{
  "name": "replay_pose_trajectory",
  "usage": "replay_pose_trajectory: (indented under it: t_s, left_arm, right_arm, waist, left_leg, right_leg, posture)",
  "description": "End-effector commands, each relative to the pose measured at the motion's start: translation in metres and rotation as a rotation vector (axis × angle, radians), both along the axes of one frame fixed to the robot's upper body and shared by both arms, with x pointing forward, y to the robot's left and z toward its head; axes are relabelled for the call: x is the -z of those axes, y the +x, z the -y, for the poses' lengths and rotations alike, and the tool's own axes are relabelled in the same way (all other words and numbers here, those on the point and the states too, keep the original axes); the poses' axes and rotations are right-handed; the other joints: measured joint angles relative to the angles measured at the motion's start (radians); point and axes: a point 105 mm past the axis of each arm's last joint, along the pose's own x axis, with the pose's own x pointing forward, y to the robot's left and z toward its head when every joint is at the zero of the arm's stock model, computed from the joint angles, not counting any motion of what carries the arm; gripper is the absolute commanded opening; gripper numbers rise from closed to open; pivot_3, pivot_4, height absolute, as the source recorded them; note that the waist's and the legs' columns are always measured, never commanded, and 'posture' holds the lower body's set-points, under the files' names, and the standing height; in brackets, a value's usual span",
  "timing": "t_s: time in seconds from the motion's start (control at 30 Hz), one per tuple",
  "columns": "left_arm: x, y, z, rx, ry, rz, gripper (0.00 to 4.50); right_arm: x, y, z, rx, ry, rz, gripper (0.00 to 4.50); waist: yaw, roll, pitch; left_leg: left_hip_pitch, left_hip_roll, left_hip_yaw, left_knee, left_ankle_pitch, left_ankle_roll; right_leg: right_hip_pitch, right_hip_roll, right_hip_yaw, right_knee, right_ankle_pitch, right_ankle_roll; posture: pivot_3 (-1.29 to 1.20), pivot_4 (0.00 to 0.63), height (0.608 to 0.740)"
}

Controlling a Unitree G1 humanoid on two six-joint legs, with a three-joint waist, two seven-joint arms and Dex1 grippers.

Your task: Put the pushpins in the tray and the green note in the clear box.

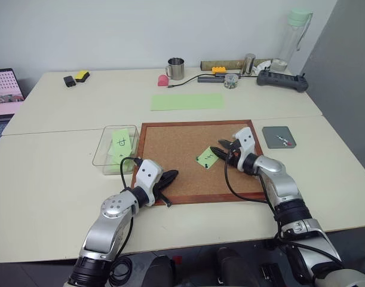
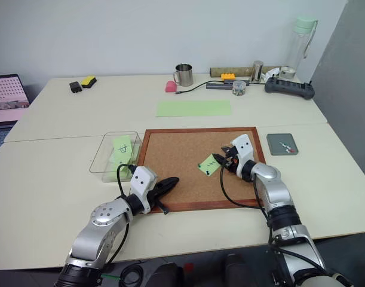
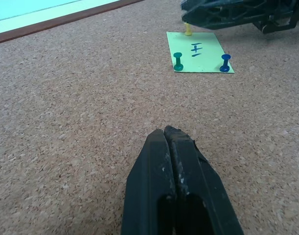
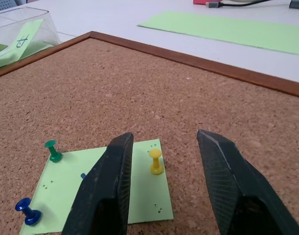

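From the head views, the green note (image 1: 207,158) lies pinned near the middle of the corkboard (image 1: 170,149), with the right gripper (image 1: 221,150) poised at its edge, jaws apart; the left gripper (image 1: 169,177) rests low on the board's near side, jaws together and holding nothing. The clear box (image 1: 101,149) sits just off the board's left edge with another note already inside, and the tray (image 1: 278,137) lies on the worktop to the right, a pin or two in it. In the left wrist view, a green pin (image 3: 178,60), a blue pin (image 3: 225,62) and a yellow pin (image 3: 188,30) stand in the note. In the right wrist view the yellow pin (image 4: 155,161) stands upright between the open fingers (image 4: 104,191). The step looks to be pulling this pin: close squarely on the head, lift straight up so the note is not dragged or torn, then carry it to the tray.
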Motion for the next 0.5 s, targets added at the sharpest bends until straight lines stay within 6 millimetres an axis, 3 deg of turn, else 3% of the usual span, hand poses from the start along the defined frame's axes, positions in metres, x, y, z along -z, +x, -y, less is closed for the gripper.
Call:
replay_pose_trajectory:
  t_s: [0.03,0.17,0.2,0.47,0.5]
  left_arm:
    - [0.0181,-0.0074,-0.0037,-0.003,0.031,-0.074,0.0]
    - [0.0177,-0.0091,-0.0046,-0.007,0.031,-0.075,0.0]
    - [0.0176,-0.0094,-0.0048,-0.008,0.032,-0.075,0.0]
    - [0.0164,-0.0098,-0.0055,-0.014,0.032,-0.074,0.0]
    - [0.0164,-0.0099,-0.0056,-0.014,0.033,-0.075,0.0]
  right_arm:
    - [-0.0091,0.0038,-0.0066,-0.022,-0.011,0.024,2.02]
    - [-0.0078,0.0041,-0.0081,-0.027,-0.013,0.019,2.02]
    - [-0.0074,0.004,-0.0084,-0.03,-0.013,0.017,1.66]
    - [-0.004,0.0024,-0.0098,-0.047,-0.013,-0.003,0.01]
    - [-0.0043,0.0024,-0.01,-0.048,-0.01,-0.004,0.01]
  waist:
    - [-0.001,0.0,0.0]
    - [-0.005,0.0,0.0]
    - [-0.007,0.0,0.0]
    - [-0.013,0.0,0.0]
    - [-0.013,0.0,0.0]
  left_leg:
    - [0.0,0.0,0.0,0.0,0.0,0.0]
    - [0.0,0.0,0.0,0.0,0.0,0.0]
    - [0.0,0.0,0.0,0.0,0.0,0.0]
    - [0.0,0.0,0.0,-0.001,0.0,0.0]
    - [0.0,0.0,0.0,-0.001,0.0,0.0]
  right_leg:
    - [0.0,0.0,0.0,0.0,0.0,0.0]
    - [0.0,0.0,0.0,0.0,0.0,0.0]
    - [0.0,0.0,0.0,0.0,0.0,0.0]
    - [0.0,0.0,0.0,-0.001,0.0,0.0]
    - [0.0,0.0,0.0,-0.001,0.0,0.0]
  posture:
    - [0.0,0.15,0.74]
    - [0.0,0.15,0.74]
    - [0.0,0.15,0.74]
    - [0.0,0.15,0.74]
    - [0.0,0.15,0.74]
